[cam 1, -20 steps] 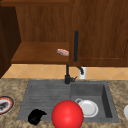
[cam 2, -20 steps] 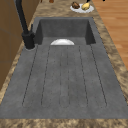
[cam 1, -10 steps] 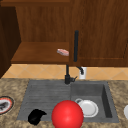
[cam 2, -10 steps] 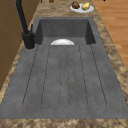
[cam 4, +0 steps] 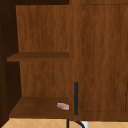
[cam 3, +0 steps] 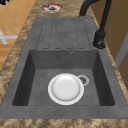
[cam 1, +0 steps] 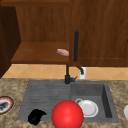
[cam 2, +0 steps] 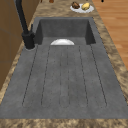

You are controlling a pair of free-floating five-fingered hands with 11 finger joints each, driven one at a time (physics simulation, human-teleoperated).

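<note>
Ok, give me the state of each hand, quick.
Left hand: cannot be told; it hovers left of the red ball.
Right hand: cannot be told.

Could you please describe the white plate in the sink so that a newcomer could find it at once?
Start at the dark grey sink and look into its deep basin. The white plate lies flat on the floor there, beside the drain; it is plain, round and bare.

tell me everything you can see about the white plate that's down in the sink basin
The white plate is round, plain and glossy, and looks like ceramic, with a shallow well inside a broad rim. It lies flat and upright on the floor of the dark grey sink basin, a little right of the middle in the right side view, and looks empty. Its edge sits close beside the round drain and partly overlaps it. In the front view the plate lies just right of a red ball. Nothing else touches it.
</note>
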